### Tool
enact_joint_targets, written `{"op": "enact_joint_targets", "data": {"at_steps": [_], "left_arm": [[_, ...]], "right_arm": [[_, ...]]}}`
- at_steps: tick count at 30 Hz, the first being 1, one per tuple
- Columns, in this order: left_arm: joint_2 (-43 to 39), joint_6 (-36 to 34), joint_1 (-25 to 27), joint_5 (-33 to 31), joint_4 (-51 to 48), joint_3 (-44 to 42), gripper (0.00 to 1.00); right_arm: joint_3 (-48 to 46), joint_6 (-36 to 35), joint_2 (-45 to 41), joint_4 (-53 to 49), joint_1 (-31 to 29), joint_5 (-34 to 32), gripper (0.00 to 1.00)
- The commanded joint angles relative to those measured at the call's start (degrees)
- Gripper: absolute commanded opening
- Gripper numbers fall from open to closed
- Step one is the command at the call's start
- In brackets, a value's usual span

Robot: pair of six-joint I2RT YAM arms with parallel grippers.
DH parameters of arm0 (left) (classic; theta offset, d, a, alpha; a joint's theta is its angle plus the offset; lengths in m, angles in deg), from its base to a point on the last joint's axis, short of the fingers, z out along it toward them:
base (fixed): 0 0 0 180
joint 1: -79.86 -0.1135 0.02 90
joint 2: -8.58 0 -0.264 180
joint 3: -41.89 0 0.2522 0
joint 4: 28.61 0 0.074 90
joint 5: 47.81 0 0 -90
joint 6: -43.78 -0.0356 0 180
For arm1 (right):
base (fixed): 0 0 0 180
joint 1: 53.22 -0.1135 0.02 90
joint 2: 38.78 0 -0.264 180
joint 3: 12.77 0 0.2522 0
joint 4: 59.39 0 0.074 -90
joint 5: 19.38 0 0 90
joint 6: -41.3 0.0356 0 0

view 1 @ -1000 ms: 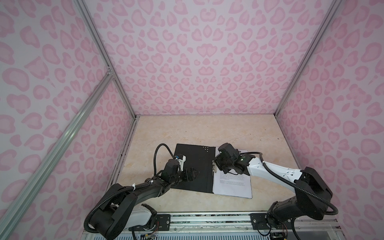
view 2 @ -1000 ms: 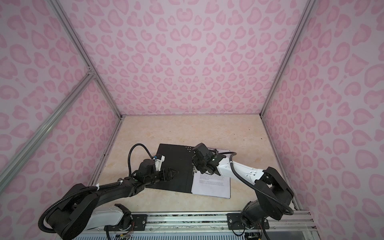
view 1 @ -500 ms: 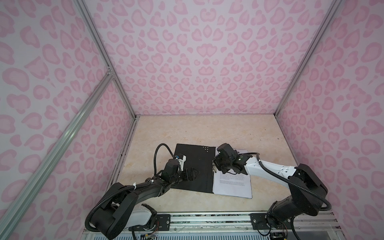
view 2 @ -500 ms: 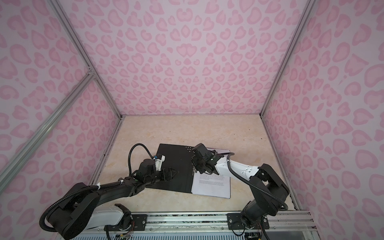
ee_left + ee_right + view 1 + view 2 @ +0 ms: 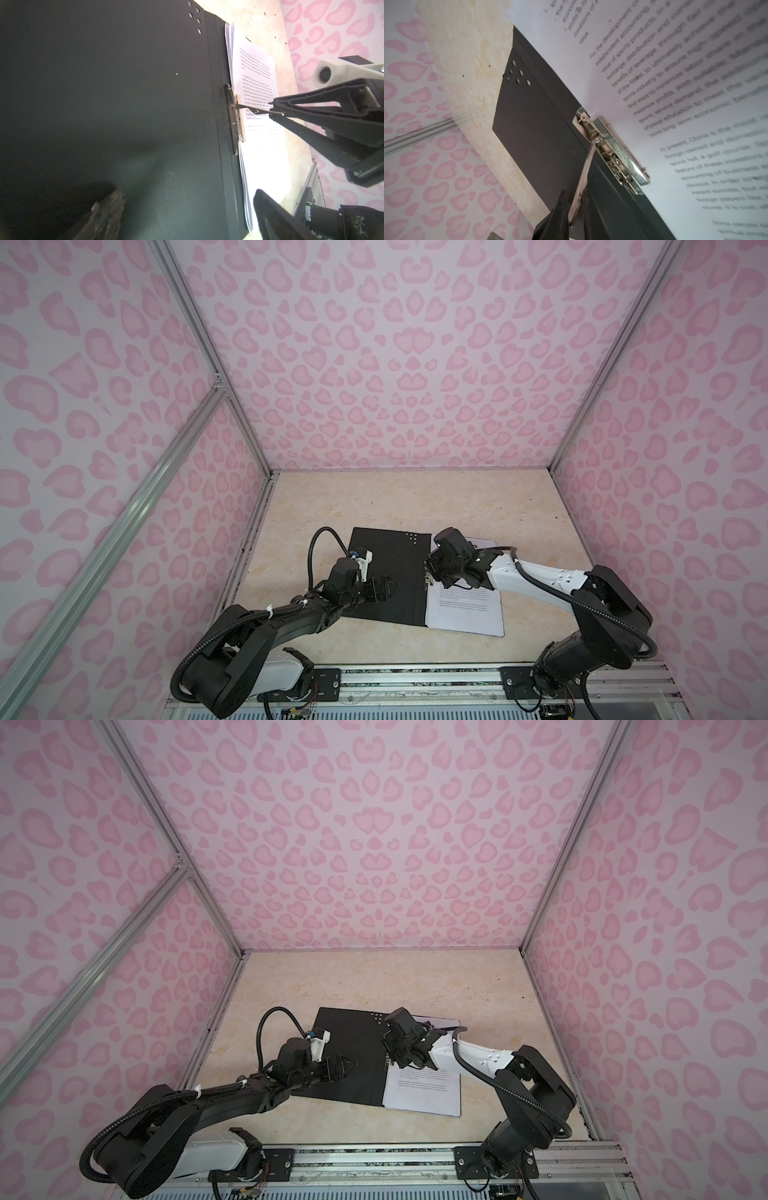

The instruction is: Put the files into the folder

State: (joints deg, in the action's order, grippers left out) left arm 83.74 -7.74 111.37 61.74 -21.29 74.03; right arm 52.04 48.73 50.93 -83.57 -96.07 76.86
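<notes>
Lying open near the front edge of the beige bench [image 5: 374, 506], the black folder [image 5: 386, 572] is seen with its left half flat and the printed files [image 5: 465, 610] stacked on its right half, against the spine. The thin metal lever [image 5: 583, 172] of the spine clip [image 5: 612, 153] is pinched between the closed-down jaws of the right gripper [image 5: 574, 207]. The left gripper [image 5: 392, 585] is held wide open over the folder's left half.

Pink leopard-spot walls [image 5: 407, 364] close in on three sides (aluminium posts [image 5: 216, 380] at the corners), a beige marbled desk [image 5: 415, 502] below, evenly lit.
</notes>
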Motion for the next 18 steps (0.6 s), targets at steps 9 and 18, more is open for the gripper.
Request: {"op": "enact_joint_targets", "data": {"at_steps": [9, 18], "left_arm": [[0.8, 0.9, 0.0, 0.1, -7.2, -0.2, 0.99], [0.8, 0.9, 0.0, 0.1, -7.2, -0.2, 0.99]], "right_arm": [[-0.9, 0.1, 0.3, 2.7, -0.4, 1.3, 0.17], [-1.6, 0.2, -0.3, 2.9, -0.5, 1.2, 0.18]]}}
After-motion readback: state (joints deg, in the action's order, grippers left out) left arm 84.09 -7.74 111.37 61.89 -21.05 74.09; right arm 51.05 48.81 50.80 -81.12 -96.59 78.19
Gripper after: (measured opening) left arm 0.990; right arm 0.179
